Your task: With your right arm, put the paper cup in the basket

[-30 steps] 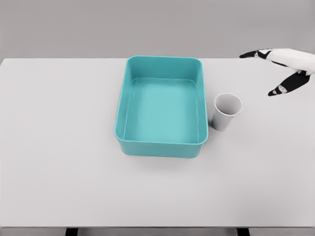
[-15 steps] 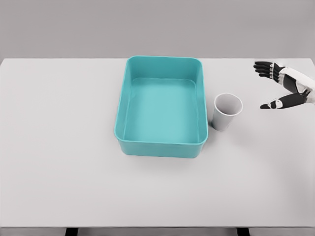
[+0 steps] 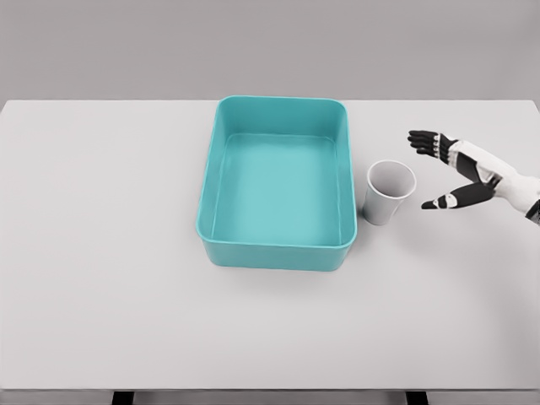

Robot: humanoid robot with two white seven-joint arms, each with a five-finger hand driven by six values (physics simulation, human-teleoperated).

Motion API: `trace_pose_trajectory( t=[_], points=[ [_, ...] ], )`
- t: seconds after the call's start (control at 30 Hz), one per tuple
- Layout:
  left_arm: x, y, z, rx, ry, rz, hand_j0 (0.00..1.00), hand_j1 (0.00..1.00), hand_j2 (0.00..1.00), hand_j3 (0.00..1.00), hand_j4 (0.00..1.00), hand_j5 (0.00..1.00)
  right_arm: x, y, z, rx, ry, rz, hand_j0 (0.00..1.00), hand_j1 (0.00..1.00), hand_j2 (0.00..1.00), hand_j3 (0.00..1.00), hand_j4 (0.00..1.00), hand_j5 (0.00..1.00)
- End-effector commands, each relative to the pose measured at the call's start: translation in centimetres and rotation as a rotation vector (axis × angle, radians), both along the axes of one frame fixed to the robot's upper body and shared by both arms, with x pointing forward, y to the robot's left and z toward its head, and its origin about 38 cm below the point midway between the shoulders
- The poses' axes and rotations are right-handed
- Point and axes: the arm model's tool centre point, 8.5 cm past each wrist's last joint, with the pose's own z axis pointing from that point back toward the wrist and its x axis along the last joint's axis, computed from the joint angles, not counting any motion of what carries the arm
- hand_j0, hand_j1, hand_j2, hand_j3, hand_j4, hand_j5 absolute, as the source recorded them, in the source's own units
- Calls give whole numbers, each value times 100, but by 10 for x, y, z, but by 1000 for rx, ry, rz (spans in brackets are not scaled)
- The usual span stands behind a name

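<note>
Lowered and brought in from the table's right edge, the right hand point(image 3: 462, 171) is now held near the paper cup point(image 3: 389, 192), fingers point(image 3: 423, 139) spread wide, nothing grasped. Cup is seen upright, just beside the basket point(image 3: 276, 246).

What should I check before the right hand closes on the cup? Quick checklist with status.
1. Paper cup upright, mouth up: ok.
2. Right hand open, fingers spread, holding nothing: ok.
3. Hand around the cup: not ok, a clear gap remains to the cup's right.
4. Basket empty, room for the cup: ok.
5. Cup clear of the basket wall: cannot tell, they stand very close.
6. Left arm out of the way: ok, not in view.
</note>
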Motion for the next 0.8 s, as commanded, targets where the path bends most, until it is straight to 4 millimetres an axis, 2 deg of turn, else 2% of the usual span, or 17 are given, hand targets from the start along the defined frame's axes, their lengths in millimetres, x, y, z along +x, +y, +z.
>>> trace_pose_trajectory(
  t=[0.0,0.33,0.77],
  points=[
    [0,0,0,0,0,1,100,100,100,100,100,100,0,5,-3,5,7,9,100,100,100,100,100,100],
    [0,0,0,0,0,1,100,100,100,100,100,100,1,21,-14,16,20,33,100,100,100,100,100,100],
    [0,0,0,0,0,1,100,100,100,100,100,100,2,29,-18,20,28,43,100,100,100,100,100,100]
  ],
)
